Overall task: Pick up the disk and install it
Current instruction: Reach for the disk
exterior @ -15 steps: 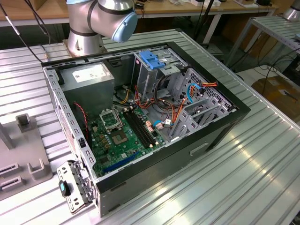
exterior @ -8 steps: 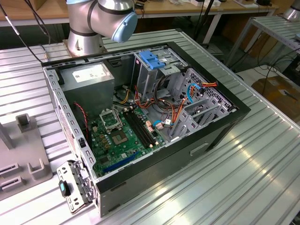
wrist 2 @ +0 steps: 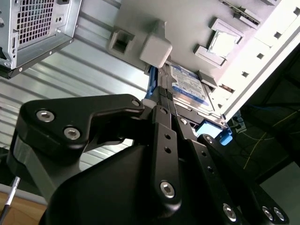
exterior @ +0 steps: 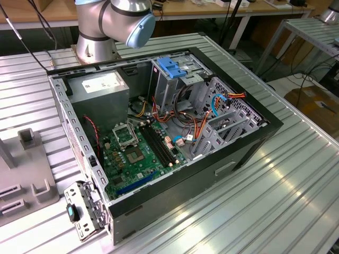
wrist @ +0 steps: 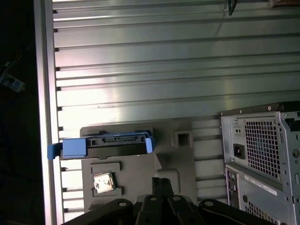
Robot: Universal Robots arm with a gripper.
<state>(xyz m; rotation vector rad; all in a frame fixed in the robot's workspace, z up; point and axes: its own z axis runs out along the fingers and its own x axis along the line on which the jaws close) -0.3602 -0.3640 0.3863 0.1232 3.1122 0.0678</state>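
Close above a grey holder [wrist: 174,157] on the ribbed metal table [wrist: 140,70], the end effector [wrist: 159,180] hangs with its black fingers pressed together and nothing between them. The disk [wrist: 115,140] sits on edge in a slot of that holder, near the fingertips but apart from them; its blue carrier frames it, and the second wrist view shows its labelled face [wrist 2: 190,84]. A computer case [wrist: 262,157] stands beside the holder. In the exterior view the case [exterior: 159,132] lies open, a bare blue bracket [exterior: 172,66] in its drive bay.
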